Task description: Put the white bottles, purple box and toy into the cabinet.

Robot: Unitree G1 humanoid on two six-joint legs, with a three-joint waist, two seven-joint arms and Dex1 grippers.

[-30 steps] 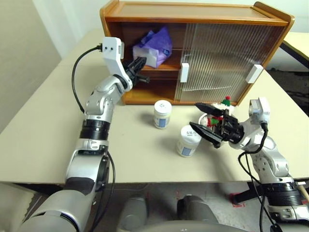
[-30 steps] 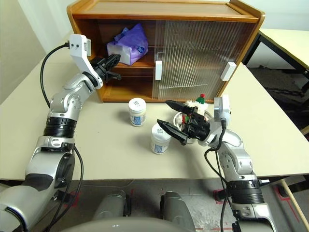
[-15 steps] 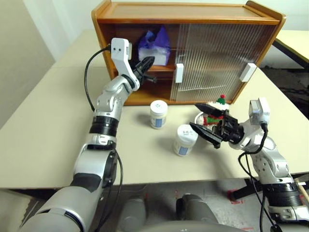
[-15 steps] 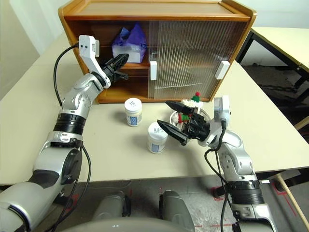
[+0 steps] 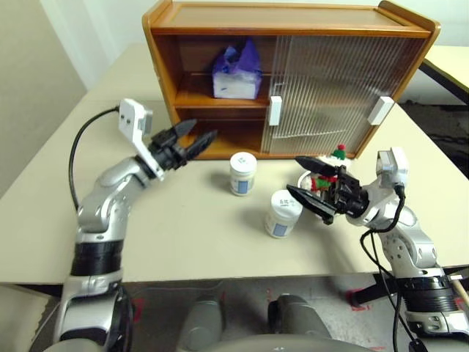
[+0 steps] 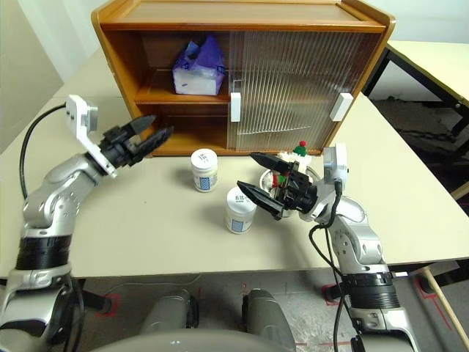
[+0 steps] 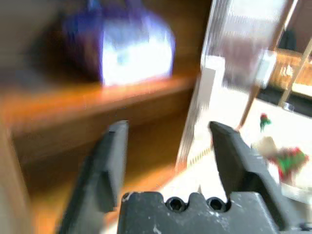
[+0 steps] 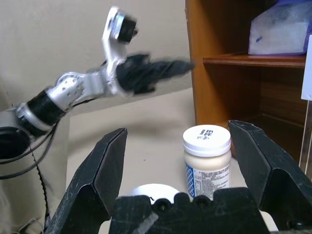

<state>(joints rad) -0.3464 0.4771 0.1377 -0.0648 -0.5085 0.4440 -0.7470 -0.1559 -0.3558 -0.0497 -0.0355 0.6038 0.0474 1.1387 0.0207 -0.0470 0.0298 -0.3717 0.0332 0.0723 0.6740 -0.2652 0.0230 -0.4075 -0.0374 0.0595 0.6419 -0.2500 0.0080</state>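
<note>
Looking down from the head views, the cabinet [image 5: 293, 73] stands at the far side of the pale table [image 5: 183, 227], orange-brown wood with ribbed translucent doors and white block handles. Its left half is uncovered, and the purple box [image 5: 236, 72] (crinkly lilac wrapper, white face) sits on the upper shelf there. Just in front of the cabinet stands one squat white bottle [image 5: 243, 173] with a round lid; a second white bottle [image 5: 283, 213] stands nearer, to its right. The fluffy toy [image 5: 335, 158] with its red-and-green trim sits in front of the ribbed door, partly behind the right gripper [image 5: 308, 180], whose black tapered fingers are spread wide and hold nothing. The left gripper [image 5: 192, 136] hangs in front of the cabinet's open half, fingers parted, empty.

Left wrist view now: blurred, two dark fingers [image 7: 109, 163] apart, the purple box on the shelf beyond them.

Right wrist view: broad black fingers [image 8: 105, 165] splayed, a white bottle [image 8: 206, 156] with a blue label standing between them beside the cabinet's wooden side, the other lid just below.
</note>
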